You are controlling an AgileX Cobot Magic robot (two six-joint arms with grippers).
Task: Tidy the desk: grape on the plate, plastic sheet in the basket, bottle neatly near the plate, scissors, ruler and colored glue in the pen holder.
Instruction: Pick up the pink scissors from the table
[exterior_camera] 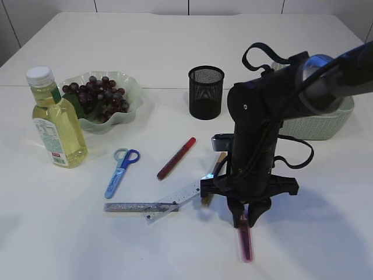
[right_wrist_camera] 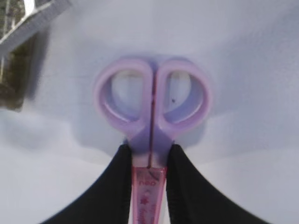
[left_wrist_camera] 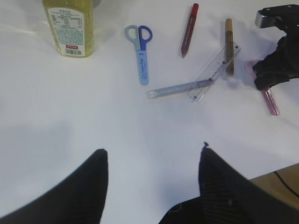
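The right tool (right_wrist_camera: 148,161) is clamped on the pink-handled scissors (right_wrist_camera: 152,105) just below the handle loops, lying on the white table (exterior_camera: 175,251); lift straight up, then carry them toward eleven o'clock and drop them blade-first into the black mesh pen holder (exterior_camera: 206,92), while the left tool (left_wrist_camera: 152,172) hangs apart, empty.

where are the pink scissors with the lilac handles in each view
Exterior view: pink scissors with lilac handles lie low, right of centre, under the right gripper.
Left wrist view: far right edge, handles partly hidden behind the black gripper.
Right wrist view: centre, fingers closed on them just below the handles.
Shared landmark: the clear plastic ruler, also and.
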